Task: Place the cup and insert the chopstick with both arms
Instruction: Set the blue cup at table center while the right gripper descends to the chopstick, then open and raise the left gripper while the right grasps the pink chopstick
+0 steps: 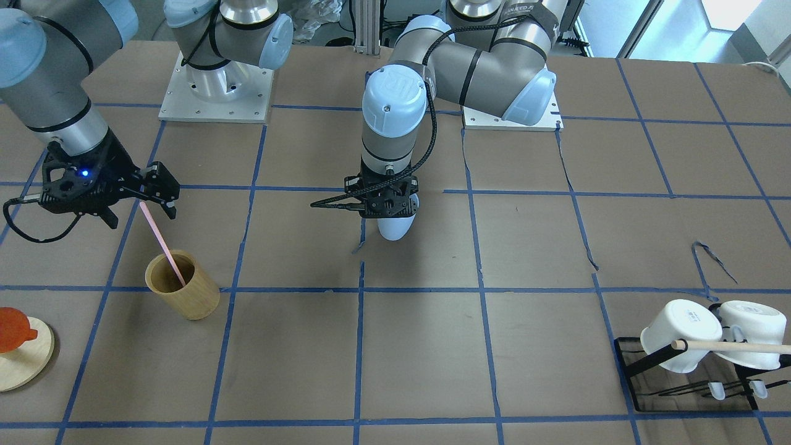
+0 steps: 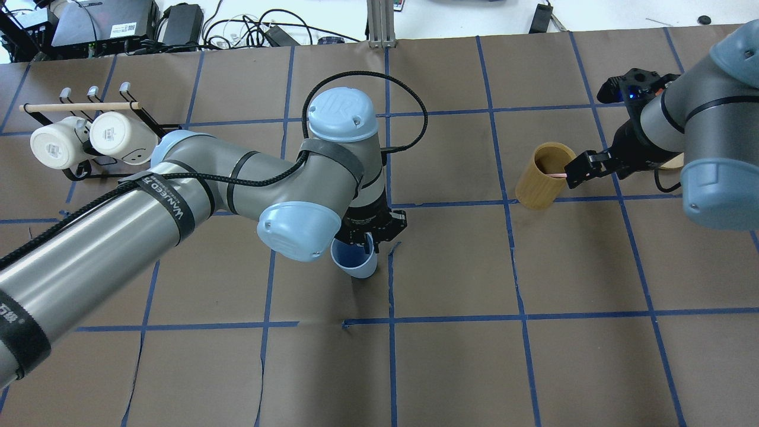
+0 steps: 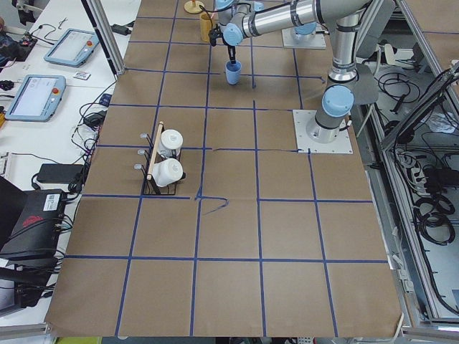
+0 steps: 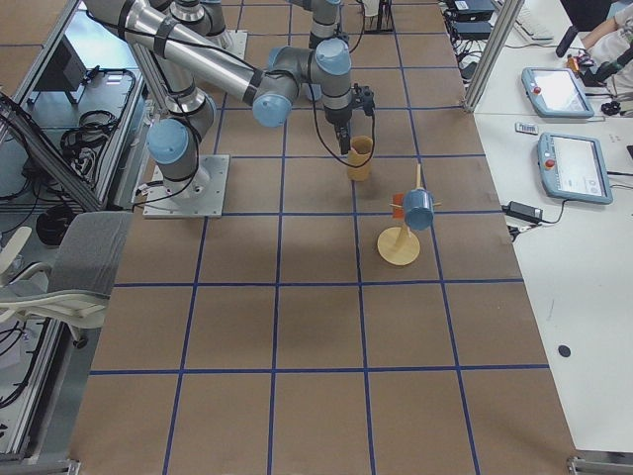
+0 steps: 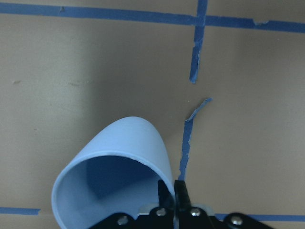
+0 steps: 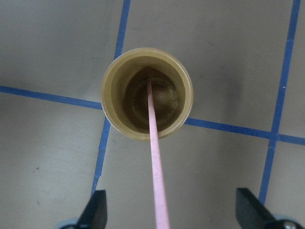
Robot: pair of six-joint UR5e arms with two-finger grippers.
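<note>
The light blue cup point(image 1: 395, 227) is near the table's middle, tilted, with its base down toward the paper; it also shows in the overhead view point(image 2: 356, 262). My left gripper point(image 5: 172, 191) is shut on its rim, one finger inside and one outside the wall. The pink chopstick point(image 1: 162, 241) leans in the tan bamboo cylinder point(image 1: 188, 293), its lower end on the cylinder's floor point(image 6: 151, 95). My right gripper point(image 1: 157, 191) is open, its fingers point(image 6: 97, 210) wide apart on either side of the chopstick's upper end.
A black rack point(image 1: 692, 377) with two white mugs and a wooden rod stands at the left arm's end of the table. A wooden stand point(image 1: 18, 358) with an orange piece sits nearer the right arm's end of the table than the bamboo cylinder. Blue tape lines grid the brown paper.
</note>
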